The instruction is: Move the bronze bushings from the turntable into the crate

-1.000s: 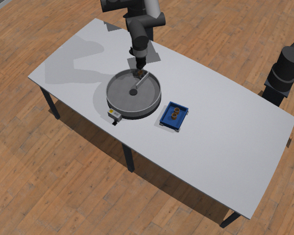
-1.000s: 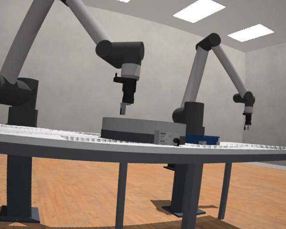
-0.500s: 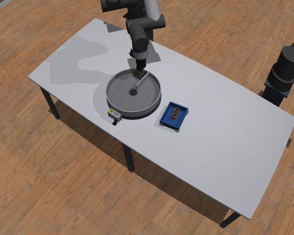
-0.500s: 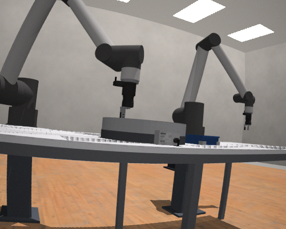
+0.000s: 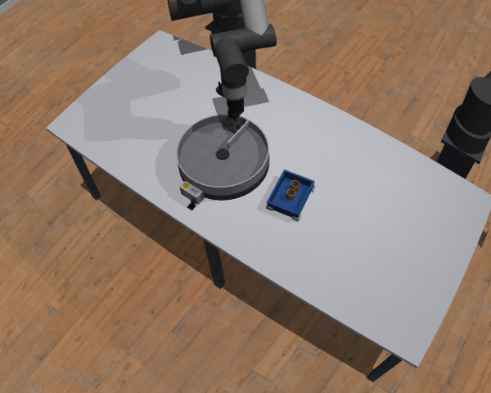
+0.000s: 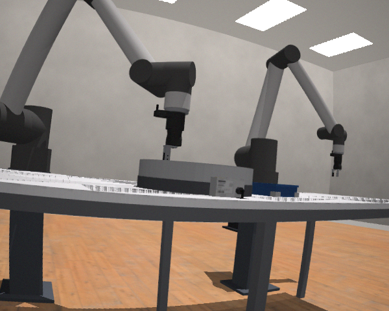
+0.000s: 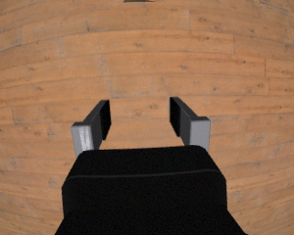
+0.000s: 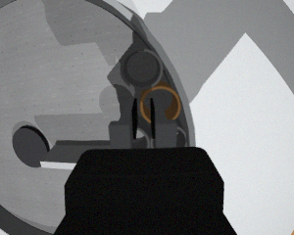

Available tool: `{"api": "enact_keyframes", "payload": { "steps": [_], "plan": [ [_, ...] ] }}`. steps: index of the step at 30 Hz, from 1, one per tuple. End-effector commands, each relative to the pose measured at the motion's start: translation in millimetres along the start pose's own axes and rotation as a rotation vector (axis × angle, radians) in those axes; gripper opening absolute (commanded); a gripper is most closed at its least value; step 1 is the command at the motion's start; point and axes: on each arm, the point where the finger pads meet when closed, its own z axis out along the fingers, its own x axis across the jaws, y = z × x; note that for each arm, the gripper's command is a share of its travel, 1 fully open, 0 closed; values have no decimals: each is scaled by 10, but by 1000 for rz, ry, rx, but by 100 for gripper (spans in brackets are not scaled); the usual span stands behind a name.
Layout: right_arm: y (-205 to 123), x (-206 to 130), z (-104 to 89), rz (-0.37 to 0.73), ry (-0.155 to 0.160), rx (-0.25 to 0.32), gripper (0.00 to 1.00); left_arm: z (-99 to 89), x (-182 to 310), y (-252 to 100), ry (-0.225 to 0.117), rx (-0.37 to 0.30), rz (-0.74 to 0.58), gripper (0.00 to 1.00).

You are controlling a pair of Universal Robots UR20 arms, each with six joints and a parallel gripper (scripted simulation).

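On the turntable (image 5: 203, 162) (image 6: 188, 170) (image 8: 78, 73), your bronze bushing (image 5: 235, 122) (image 8: 178, 105) stands near the inner rim, bore upward, long axis vertical. Above it, your right gripper (image 5: 234, 119) (image 6: 166, 158) (image 8: 143, 110) is narrowly open; beyond the turntable, your left gripper (image 6: 335, 173) (image 7: 139, 111) is wide open.
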Motion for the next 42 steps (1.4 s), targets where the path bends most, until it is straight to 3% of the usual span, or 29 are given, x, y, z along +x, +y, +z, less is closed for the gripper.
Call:
{"api": "enact_keyframes", "payload": {
  "steps": [1,42],
  "plan": [
    [3,-3,-7,0,-1,-1,36,-7,-1,6,0,-1,0,100],
    [3,-3,82,0,-1,-1,36,-7,-1,6,0,-1,0,100]
  ]
}}
